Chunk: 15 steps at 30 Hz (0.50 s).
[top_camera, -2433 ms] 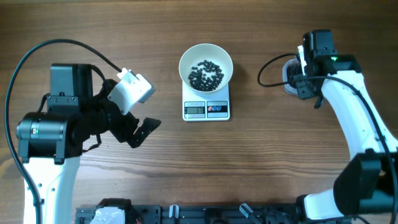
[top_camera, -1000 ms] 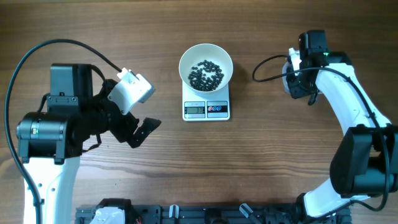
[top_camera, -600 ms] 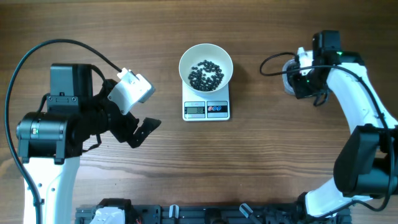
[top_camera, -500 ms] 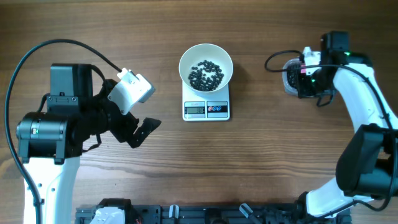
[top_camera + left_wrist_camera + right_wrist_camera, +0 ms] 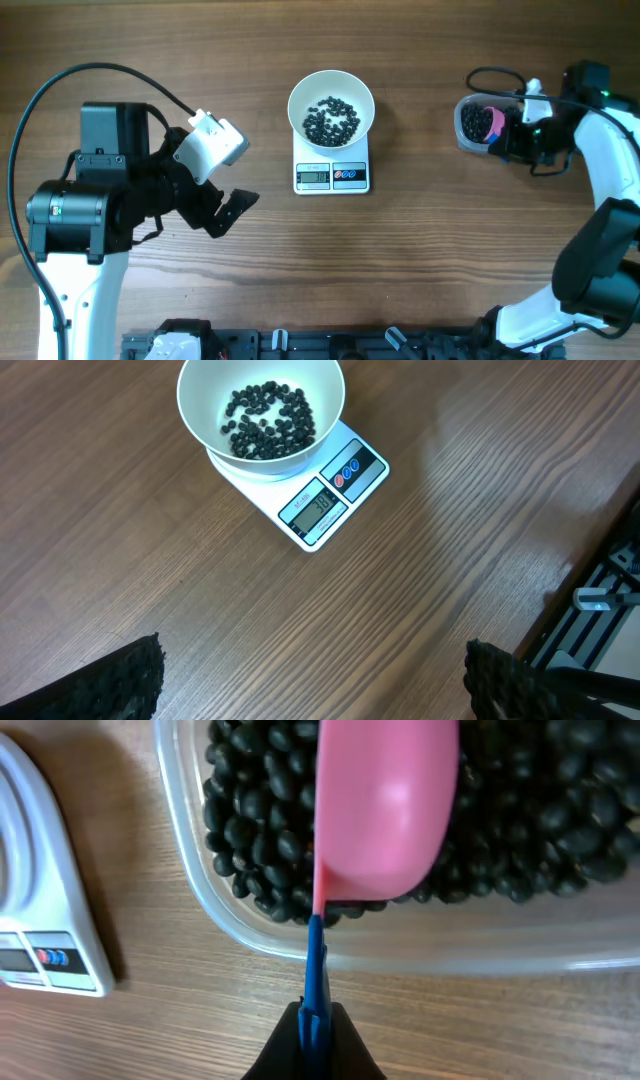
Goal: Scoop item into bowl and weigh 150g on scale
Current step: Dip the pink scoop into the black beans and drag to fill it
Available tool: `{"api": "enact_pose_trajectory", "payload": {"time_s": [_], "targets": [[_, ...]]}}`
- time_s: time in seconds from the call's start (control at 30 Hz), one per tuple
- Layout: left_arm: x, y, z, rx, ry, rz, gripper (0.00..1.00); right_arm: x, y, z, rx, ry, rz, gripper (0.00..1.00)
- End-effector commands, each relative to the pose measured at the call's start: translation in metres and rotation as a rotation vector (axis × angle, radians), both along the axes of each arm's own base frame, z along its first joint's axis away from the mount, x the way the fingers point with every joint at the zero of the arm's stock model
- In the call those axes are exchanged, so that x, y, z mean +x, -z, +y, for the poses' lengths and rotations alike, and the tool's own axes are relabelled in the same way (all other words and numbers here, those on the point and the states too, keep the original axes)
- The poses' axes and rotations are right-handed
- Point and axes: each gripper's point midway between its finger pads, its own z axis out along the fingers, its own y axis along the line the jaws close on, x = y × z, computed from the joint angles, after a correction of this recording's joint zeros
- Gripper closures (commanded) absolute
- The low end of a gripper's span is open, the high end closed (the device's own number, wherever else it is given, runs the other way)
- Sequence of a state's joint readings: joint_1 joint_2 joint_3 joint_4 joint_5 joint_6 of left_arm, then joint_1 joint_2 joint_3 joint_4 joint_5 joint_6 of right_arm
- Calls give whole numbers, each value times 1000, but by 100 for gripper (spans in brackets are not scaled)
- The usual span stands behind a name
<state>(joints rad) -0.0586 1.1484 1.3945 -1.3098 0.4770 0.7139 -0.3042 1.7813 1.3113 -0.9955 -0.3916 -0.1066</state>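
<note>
Wood-grain tabletop [image 5: 420, 260]: white bowl [image 5: 296, 100] w/ a thin layer of black beans [image 5: 331, 118] sits on the scale [image 5: 332, 176] at centre nr the far edge, scale's long axis far-to-near, display end twd the near edge. Right gripper [image 5: 315, 1020] is clamped on the blue handle of a pink scoop [image 5: 385, 810], which lies far-to-near, cup end pointing twd the far edge, over a bean-filled clear tub [image 5: 466, 128] nr the far-right corner. Left gripper [image 5: 228, 208] has jaws wide apart, holding nothing, over the left side; black rail [image 5: 330, 345] along the near edge.
</note>
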Motion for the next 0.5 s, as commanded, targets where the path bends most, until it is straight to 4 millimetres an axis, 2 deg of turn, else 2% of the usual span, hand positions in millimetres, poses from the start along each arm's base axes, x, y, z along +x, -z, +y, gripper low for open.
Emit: {"api": "enact_pose_trajectory", "payload": {"time_s": [0.0, 0.17, 0.47], "targets": [[2, -6, 0, -3, 7, -20, 0, -5, 2, -1, 77, 65, 33, 96], [2, -6, 0, -3, 7, -20, 0, -4, 3, 5, 129, 68, 26, 96], [2, -6, 0, -3, 7, -20, 0, -7, 21, 12, 189, 108, 77, 96]]}}
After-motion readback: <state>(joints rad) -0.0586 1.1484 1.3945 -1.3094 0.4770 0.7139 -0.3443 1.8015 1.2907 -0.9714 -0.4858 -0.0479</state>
